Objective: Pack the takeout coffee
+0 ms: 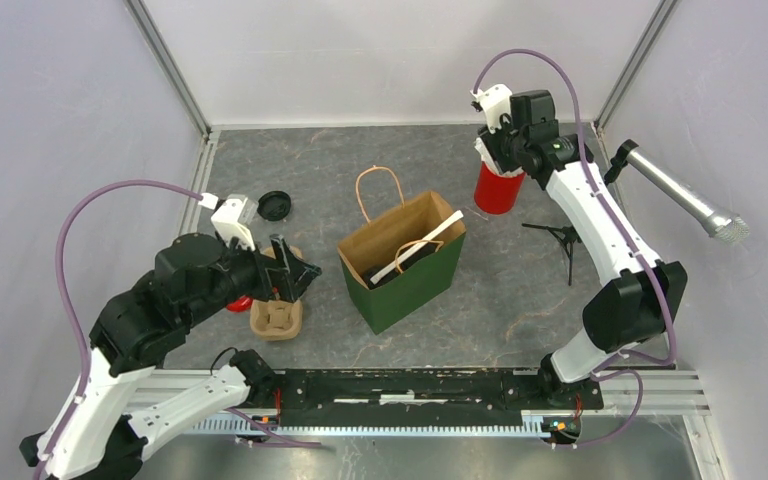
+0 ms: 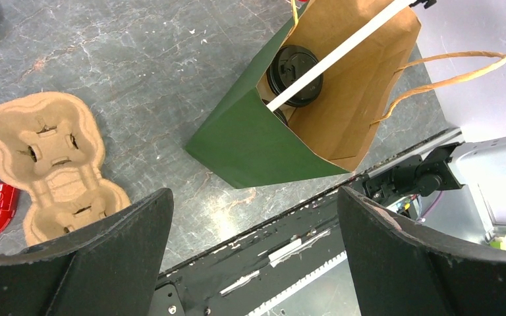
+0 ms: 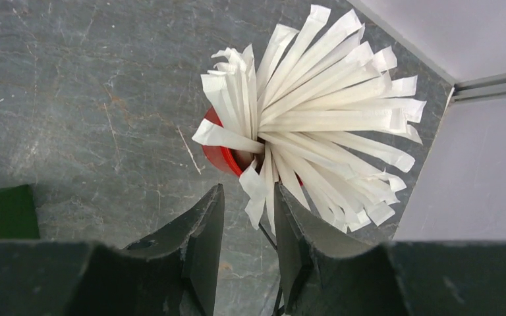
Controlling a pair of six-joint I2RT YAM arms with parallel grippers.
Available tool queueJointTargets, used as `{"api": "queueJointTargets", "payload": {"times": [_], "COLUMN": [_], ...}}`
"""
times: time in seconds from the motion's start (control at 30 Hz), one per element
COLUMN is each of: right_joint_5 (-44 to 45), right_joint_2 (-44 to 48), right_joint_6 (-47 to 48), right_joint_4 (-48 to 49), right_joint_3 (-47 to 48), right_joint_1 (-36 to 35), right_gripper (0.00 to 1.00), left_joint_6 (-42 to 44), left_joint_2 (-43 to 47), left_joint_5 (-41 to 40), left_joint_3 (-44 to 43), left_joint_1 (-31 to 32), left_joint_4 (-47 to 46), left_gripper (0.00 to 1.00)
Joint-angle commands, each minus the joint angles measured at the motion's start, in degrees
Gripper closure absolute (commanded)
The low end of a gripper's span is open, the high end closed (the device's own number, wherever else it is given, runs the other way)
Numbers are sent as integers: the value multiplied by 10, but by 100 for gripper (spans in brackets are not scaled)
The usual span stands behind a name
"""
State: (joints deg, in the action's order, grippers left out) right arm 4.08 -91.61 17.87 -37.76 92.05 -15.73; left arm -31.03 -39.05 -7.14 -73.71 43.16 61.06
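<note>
1. The right gripper (image 3: 248,192) has its fingers drawn close together. The lower ends of a few paper-wrapped straws (image 3: 316,112) hang in the narrow gap, and I cannot tell whether any of them is pinched.
2. Those straws fan out of a red cup (image 3: 219,153), which stands on the table (image 1: 290,160) beyond the green bag (image 1: 410,290), on the right arm's side of it.
3. The left gripper (image 2: 253,194) is spread wide with nothing between its fingers. It hovers on the left arm's side of the bag.
4. Under that gripper lies a brown cup carrier (image 2: 46,158).
5. The coffee cups (image 2: 291,74) are inside the bag. One black lid is in full view, and only the edge of a second shows at the bag's green wall.
6. A single white straw (image 2: 342,46) lies slanted across the bag's opening, above the lids.
7. A loose black lid (image 1: 274,205) lies on the table beyond the carrier, well apart from the bag.
</note>
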Motion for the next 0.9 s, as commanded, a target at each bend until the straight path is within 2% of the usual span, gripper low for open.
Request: {"api": "queueJointTargets", "payload": {"times": [0.0, 0.17, 0.27, 0.57, 0.87], "right_joint_5": [-20, -29, -10, 23, 27], "right_joint_2": [6, -9, -13, -39, -57], "right_joint_6": [5, 3, 7, 17, 24], "right_joint_4": [-16, -25, -15, -18, -15], "right_joint_3": [12, 16, 15, 25, 31], "right_joint_1": [2, 3, 2, 3, 3], "right_gripper": [61, 60, 56, 54, 57], "left_joint_6": [2, -7, -4, -2, -6], "left_joint_2": [-10, -17, -23, -22, -16], "left_joint_5": [9, 14, 15, 15, 8], "left_joint_3": [-14, -12, -20, -22, -15], "left_joint_1": [0, 0, 0, 0, 0], "left_joint_4": [-4, -5, -5, -4, -4], "left_gripper": [0, 0, 0, 0, 0]}}
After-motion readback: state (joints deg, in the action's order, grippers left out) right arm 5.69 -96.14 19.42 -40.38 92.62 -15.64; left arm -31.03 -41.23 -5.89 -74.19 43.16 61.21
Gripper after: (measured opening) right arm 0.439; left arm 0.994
